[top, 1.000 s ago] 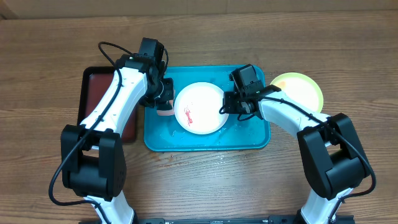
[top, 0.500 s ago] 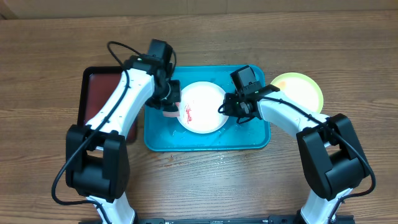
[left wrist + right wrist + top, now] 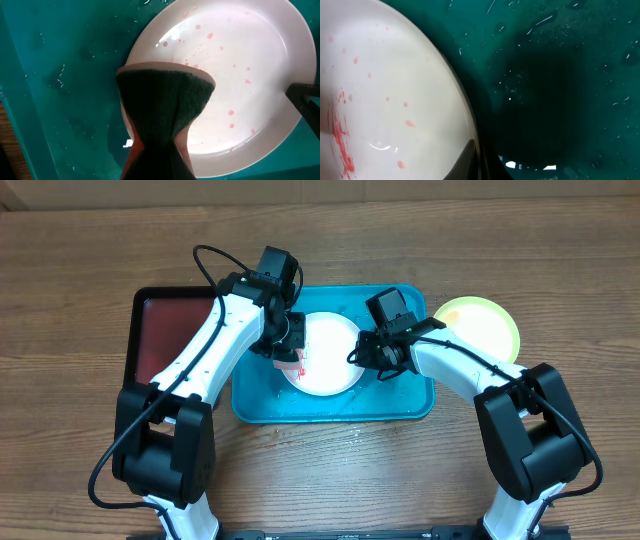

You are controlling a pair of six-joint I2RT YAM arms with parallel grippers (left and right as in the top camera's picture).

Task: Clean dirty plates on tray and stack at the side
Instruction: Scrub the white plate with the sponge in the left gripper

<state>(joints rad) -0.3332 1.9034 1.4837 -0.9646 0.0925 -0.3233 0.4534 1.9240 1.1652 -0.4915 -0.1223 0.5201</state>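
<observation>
Overhead, wooden table (brown grain), turquoise tray

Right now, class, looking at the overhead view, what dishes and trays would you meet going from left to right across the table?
Black tray with dark red inside → white plate → yellow-green plate. The turquoise tray lies under the white plate, so it has no clear place.

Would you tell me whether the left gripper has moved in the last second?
Yes. The left gripper and sponge shifted right, from the left rim of the tray onto the white plate.
</observation>
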